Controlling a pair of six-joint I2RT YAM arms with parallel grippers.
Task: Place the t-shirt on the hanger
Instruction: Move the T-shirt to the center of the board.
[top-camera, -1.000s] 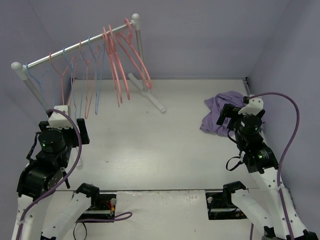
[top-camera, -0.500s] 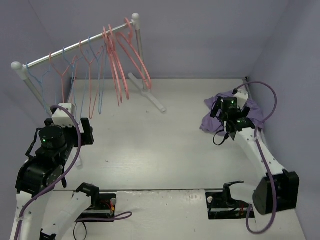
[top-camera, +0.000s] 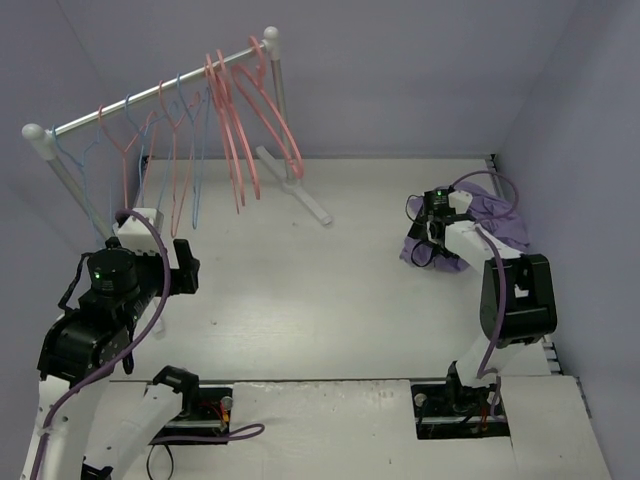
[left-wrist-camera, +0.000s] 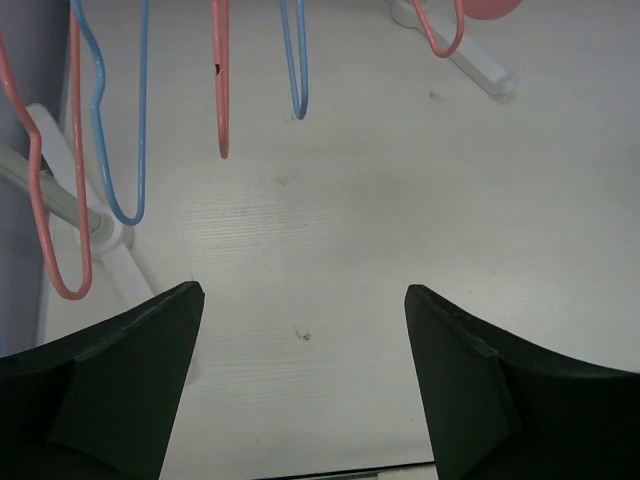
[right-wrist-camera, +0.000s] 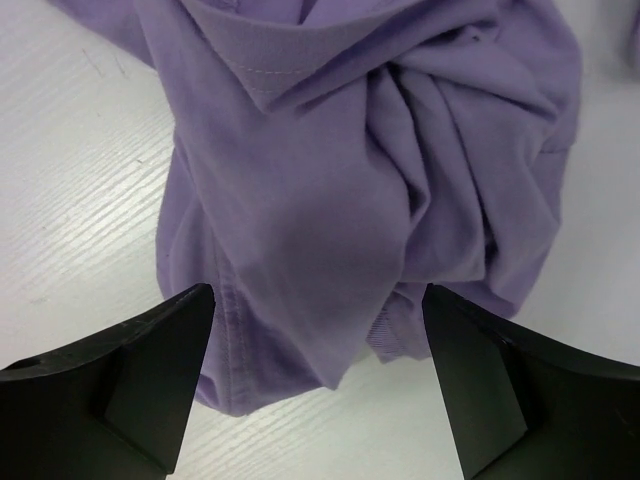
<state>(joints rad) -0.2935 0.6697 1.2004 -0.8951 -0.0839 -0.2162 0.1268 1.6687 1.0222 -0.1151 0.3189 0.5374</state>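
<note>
Left gripper (left-wrist-camera: 303, 295): jaws are seen apart, nothing held | right gripper (right-wrist-camera: 318, 292): jaws are spread over crumpled t-shirt (right-wrist-camera: 330, 180), nothing clamped | hanger (top-camera: 230, 140) is hung on far rail (top-camera: 150, 95) | risk: only one fold may be pinched, so shirt could be dropped.

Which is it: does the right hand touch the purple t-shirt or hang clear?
Cannot tell. The right wrist view shows the open right hand straddling the t-shirt, but not whether it meets the cloth.
</note>
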